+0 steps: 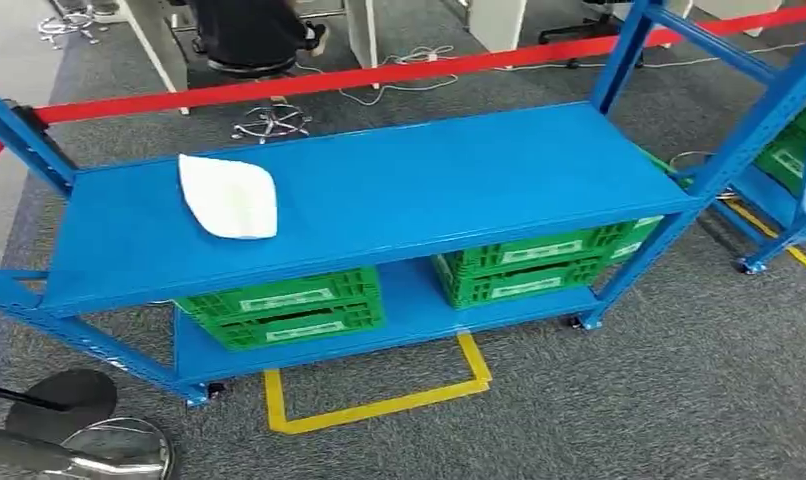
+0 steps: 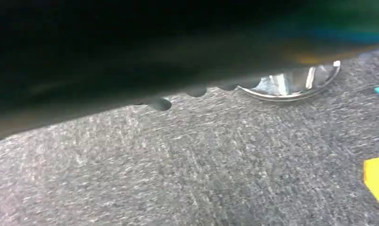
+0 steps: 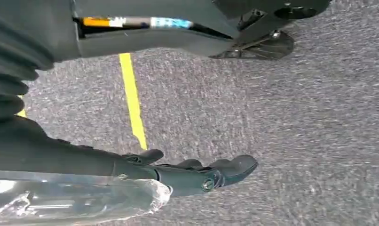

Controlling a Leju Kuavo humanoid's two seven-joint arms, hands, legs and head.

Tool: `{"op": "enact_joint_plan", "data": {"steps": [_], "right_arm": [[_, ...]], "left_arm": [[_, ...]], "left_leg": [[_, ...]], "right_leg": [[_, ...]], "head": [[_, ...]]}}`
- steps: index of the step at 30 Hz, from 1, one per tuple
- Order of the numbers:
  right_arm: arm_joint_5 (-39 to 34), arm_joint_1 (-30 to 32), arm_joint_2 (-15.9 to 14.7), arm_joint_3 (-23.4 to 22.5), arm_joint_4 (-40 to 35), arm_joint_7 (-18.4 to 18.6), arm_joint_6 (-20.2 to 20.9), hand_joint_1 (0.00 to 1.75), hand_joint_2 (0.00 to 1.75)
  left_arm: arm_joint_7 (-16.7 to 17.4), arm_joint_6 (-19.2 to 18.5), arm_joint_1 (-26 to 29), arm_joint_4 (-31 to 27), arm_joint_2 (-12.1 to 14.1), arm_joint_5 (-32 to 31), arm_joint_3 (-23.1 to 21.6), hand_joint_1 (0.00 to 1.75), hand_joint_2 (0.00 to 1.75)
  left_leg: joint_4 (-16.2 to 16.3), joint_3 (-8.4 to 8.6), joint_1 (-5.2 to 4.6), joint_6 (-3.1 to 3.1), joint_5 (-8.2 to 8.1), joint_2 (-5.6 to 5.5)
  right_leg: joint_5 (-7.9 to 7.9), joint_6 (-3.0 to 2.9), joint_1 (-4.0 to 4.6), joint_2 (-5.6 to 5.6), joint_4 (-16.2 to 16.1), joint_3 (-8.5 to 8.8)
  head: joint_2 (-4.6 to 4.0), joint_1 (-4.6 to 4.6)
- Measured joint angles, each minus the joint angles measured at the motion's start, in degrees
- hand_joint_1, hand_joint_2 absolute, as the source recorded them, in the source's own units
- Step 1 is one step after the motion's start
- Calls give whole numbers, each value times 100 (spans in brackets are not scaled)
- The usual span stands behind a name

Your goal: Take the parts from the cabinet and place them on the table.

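Note:
A white bagged part (image 1: 229, 197) lies on the left of the top board of the blue cabinet rack (image 1: 399, 190). My right hand (image 3: 178, 172) hangs over the grey carpet, its dark fingers (image 3: 234, 167) stretched nearly straight and closed around nothing. A shiny, crinkled silver-clear shape (image 3: 84, 202) runs alongside the hand, and I cannot tell what it is. A silver stanchion base comes in at the lower left of the head view. In the left wrist view a dark blurred mass (image 2: 131, 56) lies close to the camera, and the fingers cannot be made out.
Green crates (image 1: 284, 307) (image 1: 539, 260) sit on the rack's lower board. A yellow tape outline (image 1: 379, 395) marks the carpet in front of it. A red barrier tape (image 1: 379, 75) runs behind, with a chair base (image 1: 271, 122) and desks beyond. A second blue rack (image 1: 789, 150) stands at the right.

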Motion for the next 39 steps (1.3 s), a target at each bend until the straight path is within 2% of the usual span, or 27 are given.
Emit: {"op": "enact_joint_plan", "data": {"steps": [3, 4, 5, 7, 8, 9, 10, 11, 12, 13, 14, 18, 19, 21, 23, 24, 26, 27, 28, 29, 30, 33, 34, 35, 36, 38, 39], "right_arm": [[24, -35, 0, 0, 0, -2, 13, 0, 175], [35, -35, 0, 0, 0, -2, 15, 0, 175], [37, -37, 0, 2, 0, -9, 17, 0, 175], [55, -23, 0, -2, 2, -9, 41, 0, 175], [55, -19, 0, -2, 2, -11, 61, 0, 175], [57, -20, 0, -4, 9, -13, 81, 0, 175], [53, -27, 0, -4, 13, -20, 83, 0, 175], [44, -37, 0, -4, 20, -26, 79, 0, 175], [42, -47, 0, -2, 28, -33, 72, 0, 175], [37, -57, 0, -2, 37, -37, 63, 0, 175], [29, -74, 0, 0, 57, -37, 52, 0, 175], [22, -91, 2, 0, 85, -44, 30, 0, 175], [22, -97, 2, 0, 92, -44, 31, 0, 175], [20, -93, 4, -2, 96, -46, 31, 0, 175], [20, -92, 4, -2, 114, -46, 31, 0, 175], [20, -93, 4, -4, 118, -46, 31, 0, 175], [20, -97, 4, -7, 122, -46, 31, 0, 175], [20, -101, 4, -5, 129, -46, 31, 0, 0], [20, -103, 4, -4, 133, -46, 31, 0, 0], [18, -104, 7, -4, 140, -46, 31, 0, 0], [18, -109, 4, -4, 144, -46, 31, 0, 0], [-94, -156, 7, 0, 171, -9, 28, 0, 0], [-131, -179, 5, -2, 190, 36, 26, 0, 0], [-144, -185, 7, -2, 206, 90, 11, 0, 0], [-146, -195, 7, -2, 238, 174, -4, 0, 175], [-153, -205, 7, -2, 332, 341, -65, 0, 175], [-153, -205, 7, -2, 365, 391, -99, 0, 0]], "left_arm": [[0, 0, 37, 0, 2, -5, 42, 0, 0], [0, 0, 43, 0, 0, -5, 44, 0, 0], [0, 2, 39, 0, 0, -5, 48, 0, 0], [0, 0, 30, 0, -4, -26, 53, 0, 0], [0, 0, 31, 0, -2, -31, 59, 0, 0], [0, 0, 33, 0, -2, -40, 68, 0, 0], [0, 0, 32, 0, -2, -42, 77, 0, 0], [0, 2, 31, 0, -2, -48, 81, 0, 0], [0, 2, 29, 0, -4, -51, 81, 0, 0], [0, 0, 26, 0, -7, -55, 83, 0, 0], [0, 2, 22, 0, -7, -57, 85, 0, 0], [0, 2, 29, 0, 2, -59, 92, 0, 0], [0, 4, 30, 0, 9, -59, 94, 0, 0], [0, 4, 9, 0, 4, -59, 99, 0, 0], [0, 4, 9, 0, 4, -64, 99, 0, 0], [0, 4, 12, 0, 4, -64, 103, 0, 0], [0, 4, 30, 0, 4, -64, 112, 0, 0], [0, 4, 31, 0, 4, -64, 116, 0, 0], [0, 4, 26, 0, 4, -64, 118, 0, 0], [0, 4, 16, 0, 9, -64, 118, 0, 0], [0, 7, 6, 0, 9, -64, 120, 0, 175], [28, 64, 33, 0, 9, -96, 123, 0, 175], [37, 92, 31, 0, 2, -103, 123, 0, 175], [37, 123, 24, 2, 0, -105, 125, 0, 175], [37, 151, 3, 9, 0, -114, 127, 0, 175], [26, 171, -18, 44, 2, -175, 127, 0, 175], [24, 177, -21, 61, 11, -190, 127, 0, 175]], "left_leg": [[-75, 4, -2, 102, 36, -118], [-98, 33, 25, 126, 65, -142], [-97, 27, 32, 159, 71, -173], [-96, 21, 20, 177, 69, -251], [-92, 19, 12, 182, 66, -293], [-89, 24, 7, 183, 65, -333], [-88, 34, 6, 185, 58, -378], [-87, 51, 6, 180, 52, -428], [-87, 76, 8, 171, 40, -477], [-85, 87, 9, 148, 25, -516], [-61, 70, -29, 117, 5, -534], [-75, 43, 8, 1, 31, -645], [-26, 44, 14, -22, -28, -588], [548, -233, 25, -87, -421, -371], [1454, -672, 43, -127, -806, -306], [1661, -780, 53, -138, -827, -300], [1338, -632, 69, -136, -482, -291], [870, -398, 69, -117, -211, -262], [358, -129, 64, -86, 15, -175], [36, 36, 51, -50, 46, -76], [-91, 83, 24, -29, -19, -81], [-92, 69, 8, 40, -17, -114], [-150, 110, 54, 91, 35, -122], [-154, 110, 57, 110, 37, -128], [-154, 106, 55, 133, 40, -140], [-152, 104, 42, 159, 29, -171], [-150, 109, 36, 161, 27, -194]], "right_leg": [[-14, 94, -9, -100, -37, 121], [-89, 125, -30, 76, 58, 54], [-278, 138, -36, 232, 333, -86], [-682, 159, -45, 323, 1219, -519], [-790, 165, -43, 338, 1595, -728], [-756, 167, -44, 341, 1749, -848], [-580, 159, -44, 342, 1614, -823], [-306, 151, -44, 349, 1244, -677], [-4, 136, -48, 377, 708, -440], [211, 123, -61, 503, 199, -211], [102, 110, -58, 623, 45, -135], [167, -13, -49, 506, -16, -79], [189, -50, -66, 452, -45, -62], [180, -91, -62, 366, -54, -60], [163, -107, -54, 256, -52, -62], [158, -113, -54, 214, -50, -62], [142, -106, -54, 141, -50, -55], [133, -92, -54, 110, -50, -18], [121, -73, -54, 83, -51, 10], [106, -50, -46, 74, -47, 2], [71, 4, -12, 53, -22, -46], [85, 83, -28, -4, -62, 52], [50, 120, -37, 44, -24, 31], [-65, 141, -44, 189, 119, -50], [-300, 148, -48, 273, 481, -214], [-710, 169, -51, 331, 1415, -680], [-757, 178, -51, 338, 1690, -844]], "head": [[0, -6], [0, -2], [0, 31], [0, 33], [0, 46], [0, 42], [0, 42], [0, 44], [0, 44], [0, 48], [0, 48], [0, 46], [0, 44], [0, -26], [0, -19], [0, -24], [0, -24], [0, -26], [0, -26], [0, -24], [0, -19], [0, -11], [0, -24], [0, 5], [0, 29], [0, 31], [0, 42]]}}
